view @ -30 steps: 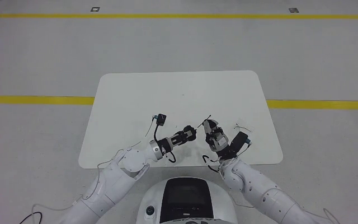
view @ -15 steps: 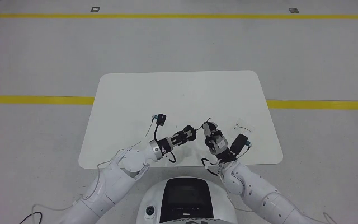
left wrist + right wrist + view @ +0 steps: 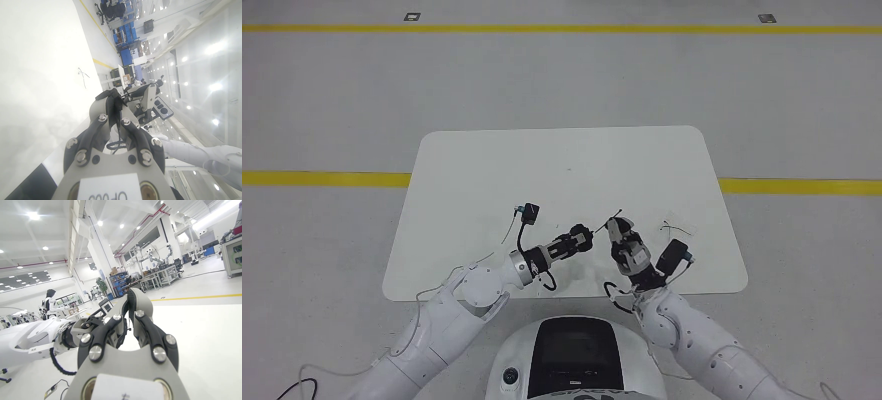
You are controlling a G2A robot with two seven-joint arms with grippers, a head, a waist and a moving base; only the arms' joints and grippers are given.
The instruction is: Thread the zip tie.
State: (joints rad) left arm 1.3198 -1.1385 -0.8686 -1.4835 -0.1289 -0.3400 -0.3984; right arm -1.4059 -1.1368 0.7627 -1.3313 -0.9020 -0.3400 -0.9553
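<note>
You are at the lining-up step: the tail has not gone through the head yet, as far as these views show. Both claws hang over the near part of the worktop (image 3: 562, 160), tips turned toward each other, near but apart.

Your right claw (image 3: 130, 295) is pinched tight on the zip tie (image 3: 611, 215). A short length of the thin black strip pokes out past its tips, slanting away from the robot, and the rest hangs down between the fingers. Your left claw (image 3: 113, 100) is also closed, on a small dark clump with a thin black strand trailing below it. That is probably the other end of the same tie, but the view there is too cluttered to be sure which end is the head.

Judging from this, your next move calls for fine work. Bring the free tip level with the head's slot, square the two up, then feed straight in. The strip looks slim and springy, so expect it to bow or skid off if you come in at an angle.

A couple of loose ties (image 3: 674, 226) lie on the worktop beyond your right claw.
</note>
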